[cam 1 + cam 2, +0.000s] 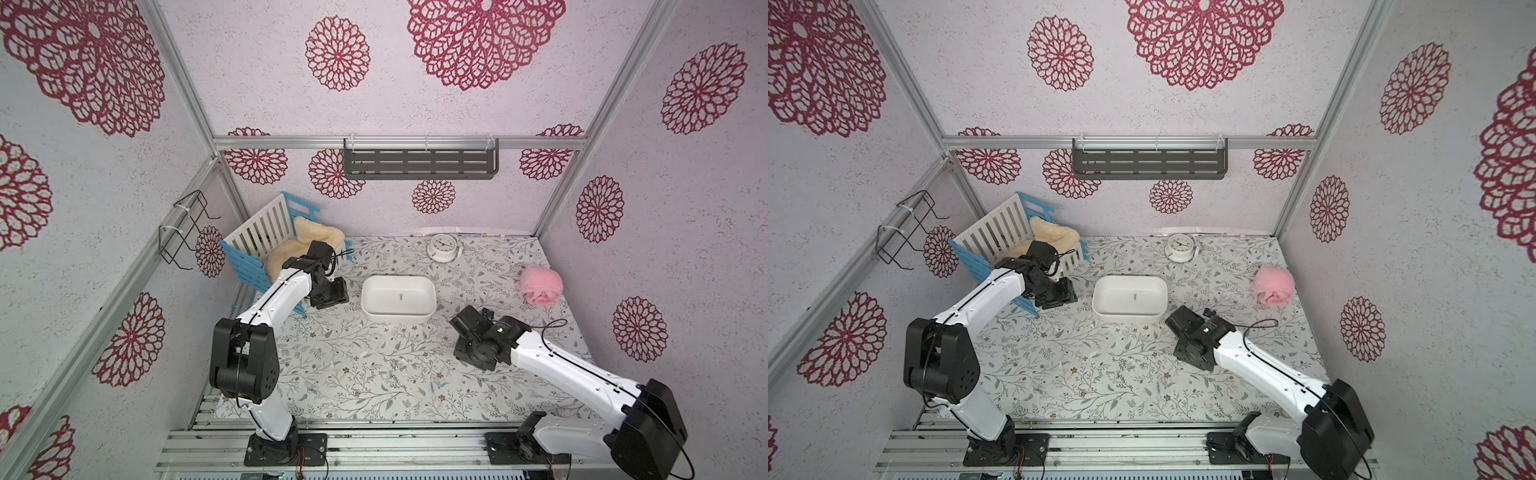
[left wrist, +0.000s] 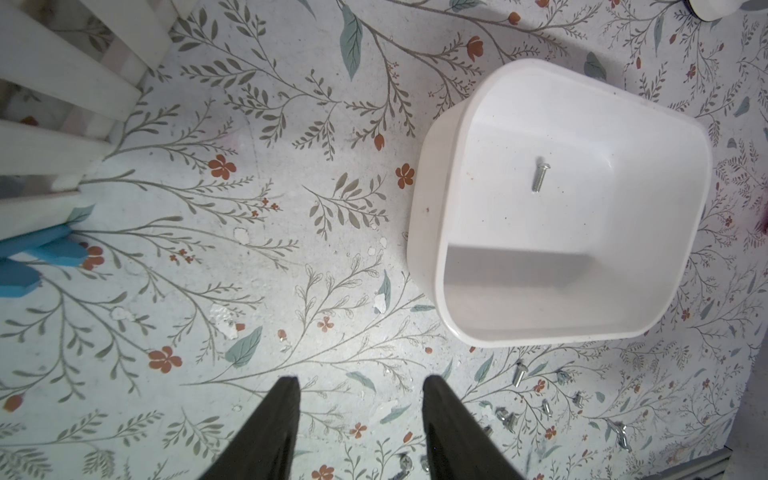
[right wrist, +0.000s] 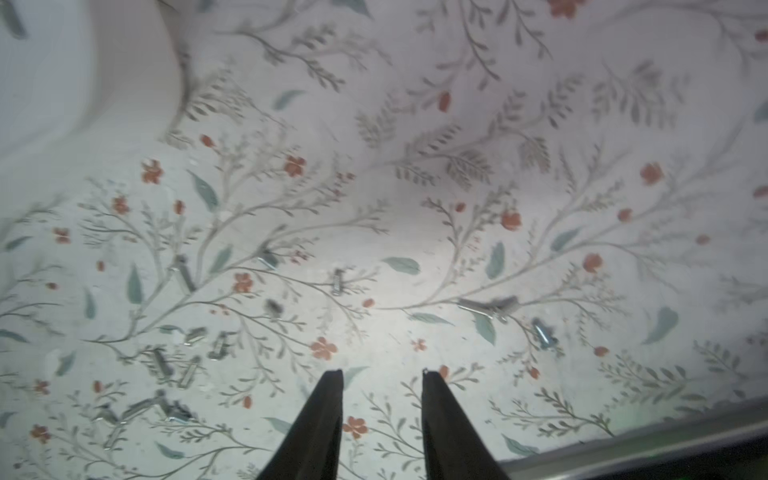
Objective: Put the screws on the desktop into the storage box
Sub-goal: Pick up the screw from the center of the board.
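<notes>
My right tool (image 3: pixel 382 372) hangs spread and empty over the desk (image 3: pixel 415 232). The screws (image 3: pixel 338 281) lie scattered on the arm-base side of the storage box (image 1: pixel 397 318), and one screw (image 1: pixel 400 296) is already inside. I'd choose an isolated one, straddle its shaft and descend squarely. The left tool (image 2: pixel 360 379), also spread, hovers beside the box.
</notes>
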{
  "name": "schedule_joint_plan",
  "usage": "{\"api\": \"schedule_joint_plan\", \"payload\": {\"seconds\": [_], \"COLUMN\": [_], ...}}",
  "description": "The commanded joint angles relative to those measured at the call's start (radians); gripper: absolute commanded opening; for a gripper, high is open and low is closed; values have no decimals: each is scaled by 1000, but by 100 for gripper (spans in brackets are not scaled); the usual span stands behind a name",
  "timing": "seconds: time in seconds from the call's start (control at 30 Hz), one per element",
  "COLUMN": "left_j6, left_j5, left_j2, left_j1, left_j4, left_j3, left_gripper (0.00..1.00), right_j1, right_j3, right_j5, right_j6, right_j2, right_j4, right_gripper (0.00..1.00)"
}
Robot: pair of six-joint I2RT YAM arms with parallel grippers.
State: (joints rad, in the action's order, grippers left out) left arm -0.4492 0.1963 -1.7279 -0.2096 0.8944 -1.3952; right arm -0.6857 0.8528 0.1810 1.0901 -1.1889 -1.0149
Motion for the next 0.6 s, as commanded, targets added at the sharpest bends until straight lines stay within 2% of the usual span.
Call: {"api": "schedule_joint_plan", "payload": {"seconds": [0.0,0.27,0.57], "left_j6": [1,2,3], "left_j5": [0,-4,0], "left_j2": [-10,-22,-28], "left_j1": [-5,-10,-10], "left_j4": [-16,-15,-14], "left_j3": [10,12,14], "left_gripper": [53,53,53], "right_j1": [2,34,129], "right_j3": [-67,-185,-171], "right_j5": [-10,-27,-14], "right_j6": [94,78,-28], "right_j2": [100,142,81], "right_j4": [-39,-50,-29], "right_gripper": [37,39,42]}}
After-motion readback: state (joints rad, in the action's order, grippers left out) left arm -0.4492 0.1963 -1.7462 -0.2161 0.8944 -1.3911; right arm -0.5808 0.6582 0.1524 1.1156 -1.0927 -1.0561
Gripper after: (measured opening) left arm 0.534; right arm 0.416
